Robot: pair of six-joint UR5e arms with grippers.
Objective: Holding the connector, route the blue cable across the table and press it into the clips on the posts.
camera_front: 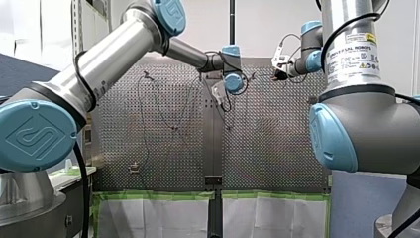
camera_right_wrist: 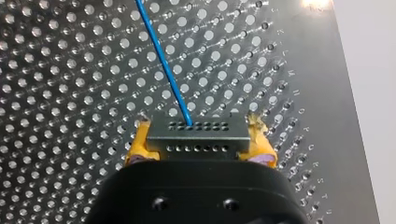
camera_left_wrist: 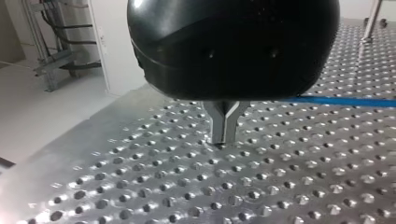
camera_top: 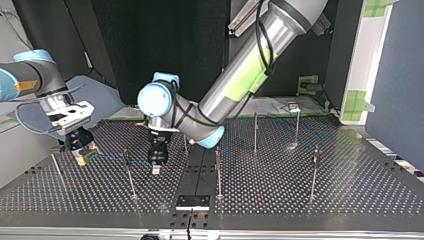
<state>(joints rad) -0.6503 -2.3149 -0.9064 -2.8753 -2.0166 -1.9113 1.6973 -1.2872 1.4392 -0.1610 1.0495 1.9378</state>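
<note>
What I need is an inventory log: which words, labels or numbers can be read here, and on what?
"UNIVERSAL ROBOTS": white label on my right arm; its smaller print is too small to read.
"R", "S", "T": stamped along the table edge, right wrist view; neighbouring letters unclear.

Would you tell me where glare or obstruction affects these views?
Top view: a bright glint on the table; right wrist view: a glare patch on the table ahead of the connector; left wrist view: my left gripper's dark body hides much.

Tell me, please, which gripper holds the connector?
My right gripper, its yellow pads clamping the connector where the blue cable enters; my left gripper is shut, holding the cable.
</note>
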